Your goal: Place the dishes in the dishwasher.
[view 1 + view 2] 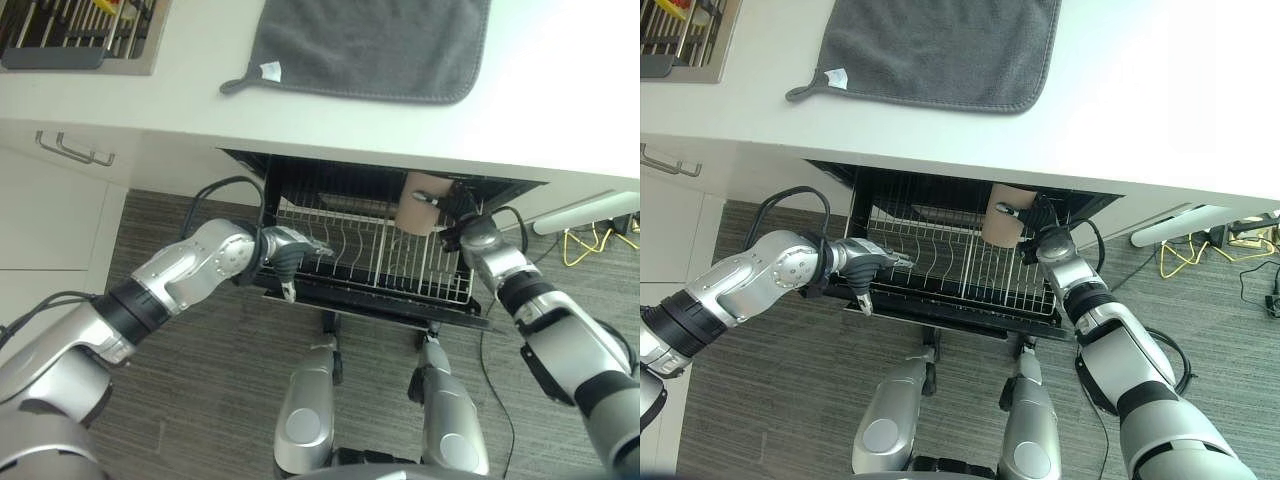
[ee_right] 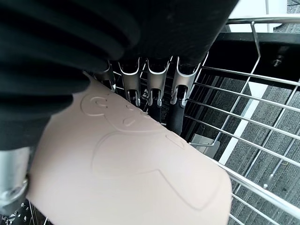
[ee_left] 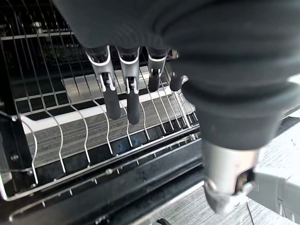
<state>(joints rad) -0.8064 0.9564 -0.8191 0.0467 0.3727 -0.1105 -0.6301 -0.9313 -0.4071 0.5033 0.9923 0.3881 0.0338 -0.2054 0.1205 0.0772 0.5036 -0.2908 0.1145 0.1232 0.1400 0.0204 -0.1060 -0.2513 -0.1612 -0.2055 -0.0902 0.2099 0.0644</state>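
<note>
White countertop (image 1: 560,90) runs across the far side of my view, with a dark grey cloth mat (image 1: 370,45) spread on it and a tray of cutlery (image 1: 75,30) set in at the far left. Under the counter's edge sits the open black dishwasher (image 1: 300,175), and out of it stands the silver wire rack (image 1: 370,255), pulled toward me, its rows of upright tines bare of other dishes as far as I can see.

My left hand (image 1: 290,255) rests at the rack's left near corner; from its wrist view the fingers (image 3: 110,101) hang straight and relaxed over the wires, gripping nothing, so I read it as steadying the rack or simply waiting.

My right hand (image 1: 1040,235) is over the rack's far right end, and it has the one dish in play: a pale pink flat plastic plate (image 1: 1005,215) with a raised pattern on its face. In the right wrist view the plate (image 2: 131,178) extends away from the hand, with the fingers (image 2: 154,98) pinching it at one edge.

I judge I'm finishing the placement: the plate is on edge among the tines, not yet released. Next I should let go.
</note>
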